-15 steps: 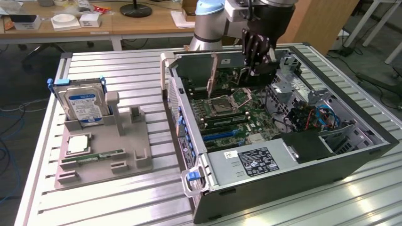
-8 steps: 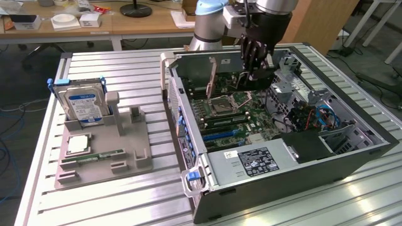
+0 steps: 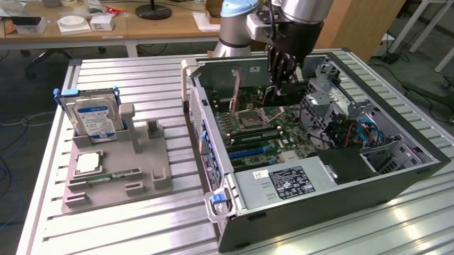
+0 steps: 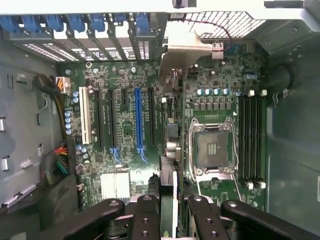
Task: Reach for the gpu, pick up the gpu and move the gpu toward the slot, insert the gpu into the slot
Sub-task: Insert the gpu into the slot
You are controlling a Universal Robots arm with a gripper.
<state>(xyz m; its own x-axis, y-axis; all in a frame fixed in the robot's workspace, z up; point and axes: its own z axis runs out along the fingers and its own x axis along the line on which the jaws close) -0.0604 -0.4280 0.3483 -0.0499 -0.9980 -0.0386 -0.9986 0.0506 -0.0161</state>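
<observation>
Fingers clamped on thin dark gpu, pale metal bracket, above green motherboard

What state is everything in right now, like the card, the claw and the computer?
gpu: held edge-on over the motherboard.
gripper: shut on the gpu, inside the case.
computer case: side open.
hard drive: upright in its holder.
</observation>
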